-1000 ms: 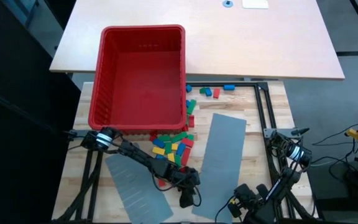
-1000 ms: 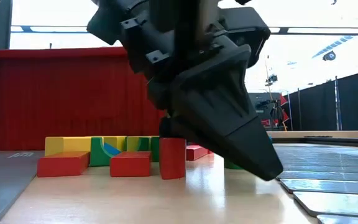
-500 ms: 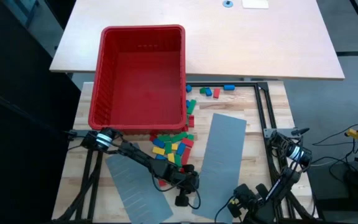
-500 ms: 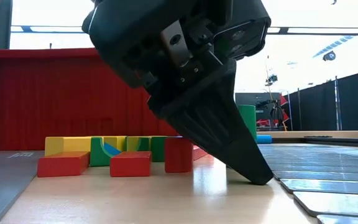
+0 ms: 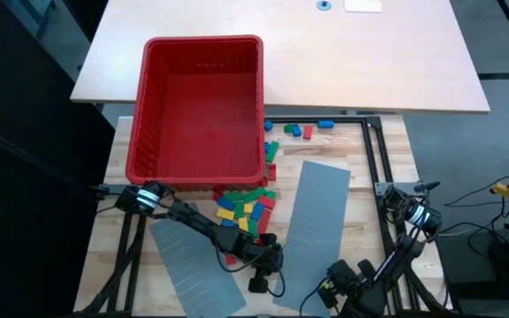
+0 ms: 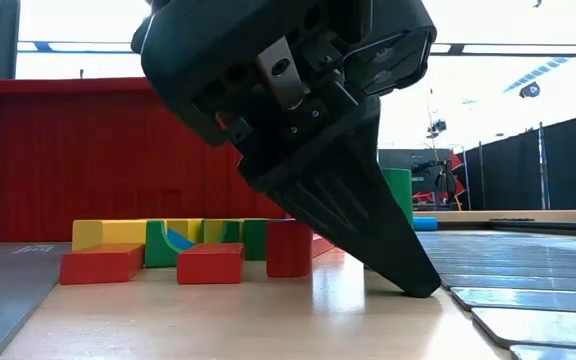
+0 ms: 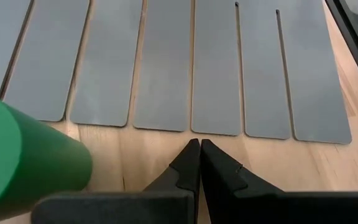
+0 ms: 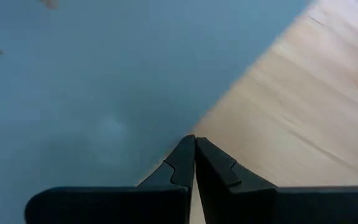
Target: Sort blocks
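From above we see the left gripper (image 5: 256,284) low near the worktop's front edge, between two grey slotted panels (image 5: 315,231), just in front of the blocks (image 5: 246,208) piled before the red bin (image 5: 200,106). At table level its closed fingers (image 6: 373,245) touch the wood, empty, a red block (image 6: 288,249) upright just behind. Both wrist views show fingertips pressed together; the right gripper (image 8: 195,144) moves left along the front edge, holding nothing.

Blocked: red bin (image 5: 203,106) and block pile (image 5: 247,208) beside it crowd the bench (image 5: 387,163) middle.
Open: bare wood right of the grey slotted panel (image 5: 315,231).
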You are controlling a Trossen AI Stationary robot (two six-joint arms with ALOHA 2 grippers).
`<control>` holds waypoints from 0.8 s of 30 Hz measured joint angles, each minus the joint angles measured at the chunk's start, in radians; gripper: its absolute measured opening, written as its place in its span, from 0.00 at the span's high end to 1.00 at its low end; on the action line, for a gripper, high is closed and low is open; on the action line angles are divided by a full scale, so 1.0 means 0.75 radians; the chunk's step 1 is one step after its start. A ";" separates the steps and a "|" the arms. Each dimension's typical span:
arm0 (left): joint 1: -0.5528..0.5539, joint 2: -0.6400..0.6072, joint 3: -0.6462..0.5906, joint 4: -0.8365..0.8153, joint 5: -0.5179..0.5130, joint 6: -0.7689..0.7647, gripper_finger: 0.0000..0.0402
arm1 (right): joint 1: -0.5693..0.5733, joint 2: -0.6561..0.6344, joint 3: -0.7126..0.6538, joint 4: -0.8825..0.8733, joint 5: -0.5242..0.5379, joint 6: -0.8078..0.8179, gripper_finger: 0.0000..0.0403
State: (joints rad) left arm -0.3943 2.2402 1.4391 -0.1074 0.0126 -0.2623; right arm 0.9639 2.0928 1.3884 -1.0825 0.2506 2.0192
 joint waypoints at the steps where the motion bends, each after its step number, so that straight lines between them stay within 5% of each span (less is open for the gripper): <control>1: 0.000 0.000 0.000 0.001 -0.001 0.000 1.00 | -0.012 0.000 0.001 0.013 0.009 -0.021 1.00; 24: 0.002 0.003 0.031 0.001 0.001 -0.014 1.00 | -0.088 -0.019 -0.001 0.041 0.030 -0.173 1.00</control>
State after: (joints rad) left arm -0.3927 2.2425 1.4623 -0.1066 0.0135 -0.2729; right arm 0.8978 2.0782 1.3880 -1.0522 0.2728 1.8891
